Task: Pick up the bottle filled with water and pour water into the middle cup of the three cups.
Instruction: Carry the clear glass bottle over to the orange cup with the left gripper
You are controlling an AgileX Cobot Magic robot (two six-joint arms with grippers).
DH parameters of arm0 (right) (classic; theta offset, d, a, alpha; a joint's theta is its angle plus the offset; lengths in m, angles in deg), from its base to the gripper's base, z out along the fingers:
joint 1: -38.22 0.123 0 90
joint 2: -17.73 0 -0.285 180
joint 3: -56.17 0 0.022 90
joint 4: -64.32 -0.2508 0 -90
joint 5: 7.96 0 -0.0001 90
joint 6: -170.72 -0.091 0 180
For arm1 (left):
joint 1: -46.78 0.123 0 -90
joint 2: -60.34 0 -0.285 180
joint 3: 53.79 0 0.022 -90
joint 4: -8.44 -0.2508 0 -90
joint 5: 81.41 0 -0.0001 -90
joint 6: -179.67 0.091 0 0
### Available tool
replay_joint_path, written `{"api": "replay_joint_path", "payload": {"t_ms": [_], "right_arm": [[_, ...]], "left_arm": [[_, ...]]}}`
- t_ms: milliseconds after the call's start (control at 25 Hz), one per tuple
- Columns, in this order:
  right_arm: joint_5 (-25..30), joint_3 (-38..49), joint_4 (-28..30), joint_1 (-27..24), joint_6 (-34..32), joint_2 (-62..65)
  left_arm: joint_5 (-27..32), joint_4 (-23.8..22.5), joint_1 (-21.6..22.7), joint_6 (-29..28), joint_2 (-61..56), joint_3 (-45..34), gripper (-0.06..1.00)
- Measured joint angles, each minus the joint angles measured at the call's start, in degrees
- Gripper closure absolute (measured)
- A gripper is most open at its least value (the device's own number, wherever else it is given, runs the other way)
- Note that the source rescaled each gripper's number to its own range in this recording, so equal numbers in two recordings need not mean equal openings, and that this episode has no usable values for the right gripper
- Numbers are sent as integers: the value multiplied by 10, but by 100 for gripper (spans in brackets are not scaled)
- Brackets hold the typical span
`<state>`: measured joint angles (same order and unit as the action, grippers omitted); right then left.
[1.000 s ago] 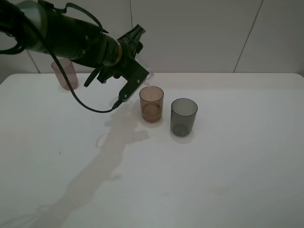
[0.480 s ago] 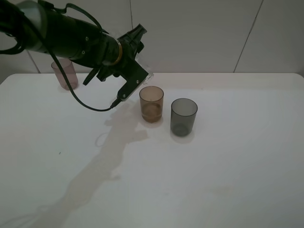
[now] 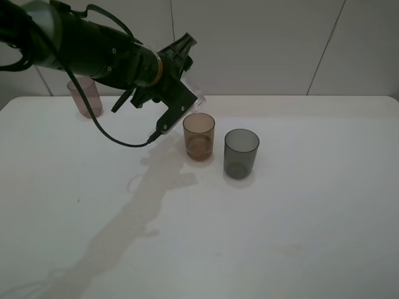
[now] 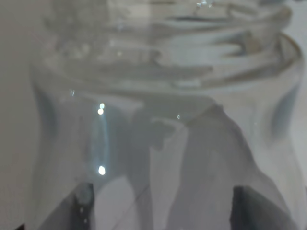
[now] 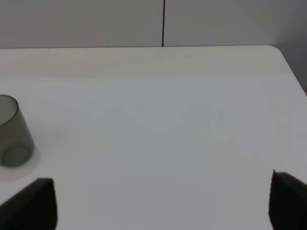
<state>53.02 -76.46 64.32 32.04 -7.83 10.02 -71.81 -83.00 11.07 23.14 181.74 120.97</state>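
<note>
My left gripper (image 3: 187, 91) is shut on the clear bottle (image 3: 196, 94), holding it tilted in the air with its neck just above and behind the rim of the amber middle cup (image 3: 199, 136). The left wrist view is filled by the bottle (image 4: 163, 143), its threaded capless neck pointing away from the camera. The dark grey cup (image 3: 241, 152) stands to the right of the amber one. The mauve cup (image 3: 85, 96) stands far left at the back. My right gripper (image 5: 160, 206) is open and empty over bare table, out of the exterior high view.
The white table (image 3: 299, 212) meets a pale wall at the back. The left arm's cable (image 3: 118, 142) hangs low over the table to the left of the amber cup. The grey cup also shows in the right wrist view (image 5: 12, 132).
My left gripper has turned slightly, and the bottle's neck is still just over the amber cup's rim. The cups have not moved.
</note>
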Motion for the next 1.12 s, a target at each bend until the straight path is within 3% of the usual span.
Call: {"api": "replay_joint_path", "payload": {"t_ms": [480,680,840,1040,1120], "right_arm": [[0,0,0,0,0,0],[0,0,0,0,0,0],[0,0,0,0,0,0],[0,0,0,0,0,0],[0,0,0,0,0,0]], "left_arm": [[-1,12,0,0,0,0,93],[-13,81,0,-28,-6,0,93],[-17,193,6,-144,-32,0,93],[-4,353,31,-398,-65,0,93],[21,396,39,-486,-70,1,93]]}}
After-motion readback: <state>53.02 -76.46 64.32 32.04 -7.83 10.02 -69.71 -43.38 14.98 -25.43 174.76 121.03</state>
